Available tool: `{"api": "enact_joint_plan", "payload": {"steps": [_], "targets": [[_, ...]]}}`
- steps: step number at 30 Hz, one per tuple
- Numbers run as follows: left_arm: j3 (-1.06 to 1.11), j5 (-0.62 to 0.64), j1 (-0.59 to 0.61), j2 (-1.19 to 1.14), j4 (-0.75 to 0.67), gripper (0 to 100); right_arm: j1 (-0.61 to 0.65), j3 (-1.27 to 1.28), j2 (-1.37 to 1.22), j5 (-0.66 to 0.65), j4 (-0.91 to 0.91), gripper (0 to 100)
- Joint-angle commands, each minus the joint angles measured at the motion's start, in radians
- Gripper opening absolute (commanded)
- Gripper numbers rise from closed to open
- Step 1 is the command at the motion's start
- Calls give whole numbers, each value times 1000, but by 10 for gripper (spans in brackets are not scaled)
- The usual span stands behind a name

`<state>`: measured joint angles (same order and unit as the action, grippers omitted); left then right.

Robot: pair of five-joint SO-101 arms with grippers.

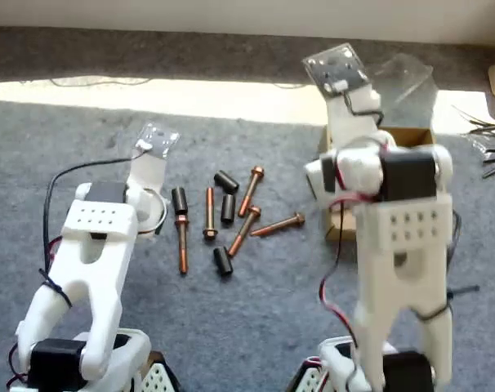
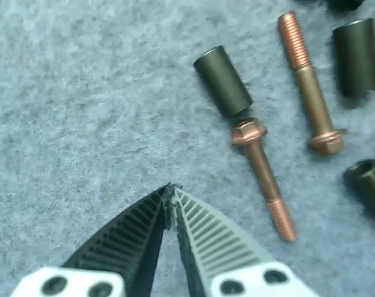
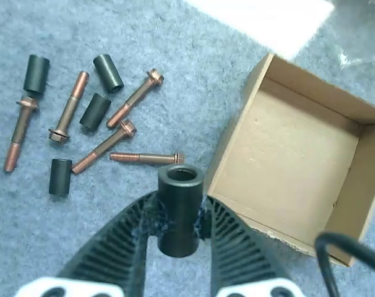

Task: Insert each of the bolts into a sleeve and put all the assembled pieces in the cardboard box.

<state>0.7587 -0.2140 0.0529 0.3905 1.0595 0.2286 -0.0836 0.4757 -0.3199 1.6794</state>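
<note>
Right gripper [image 3: 179, 216] clamps sleeve [image 3: 181, 185] beside cardboard box [image 3: 299, 154]; left gripper [image 2: 170, 193] closed, seemingly empty.

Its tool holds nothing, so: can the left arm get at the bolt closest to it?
Probably yes. The left tool is shut over bare carpet, and the bolt lies just beside it with nothing between.

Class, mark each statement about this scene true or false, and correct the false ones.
1. The right gripper holds a sleeve. True.
2. The box contains assembled pieces. False: only bare cardboard shows inside.
3. Five bolts lie loose on the carpet. True.
4. The left gripper grips a bolt. False: it is shut on nothing.
</note>
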Motion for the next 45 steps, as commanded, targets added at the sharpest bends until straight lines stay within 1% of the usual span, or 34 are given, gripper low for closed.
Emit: {"api": "enact_joint_plan", "payload": {"steps": [1,5,11,14,18,21,23,26,31,34,36,45], "targets": [[-179,-8,-105,2,144,11,5,206,236,2,-111,4],[-277,-8,-170,2,239,11,5,458,450,2,-202,4],[-366,-8,-242,-33,315,11,5,743,708,9,-300,4],[-472,-8,-268,-165,373,11,5,869,809,9,-334,4],[-699,-8,-272,-400,440,11,4,1010,923,11,-386,4],[-897,-6,-278,-568,523,11,1,1102,997,68,-432,4],[-1030,-6,-298,-667,589,11,-28,1158,1046,103,-469,4],[-1211,-6,-355,-786,675,11,-90,1248,1121,107,-521,4],[-1432,-3,-427,-935,690,15,-104,1423,1248,101,-581,4],[-1538,74,-437,-1030,689,88,-102,1478,1330,101,-582,4],[-1615,91,-437,-1095,690,130,-101,1492,1365,101,-582,4],[-1914,94,-438,-1300,689,134,-101,1500,1356,101,-584,4]]}}
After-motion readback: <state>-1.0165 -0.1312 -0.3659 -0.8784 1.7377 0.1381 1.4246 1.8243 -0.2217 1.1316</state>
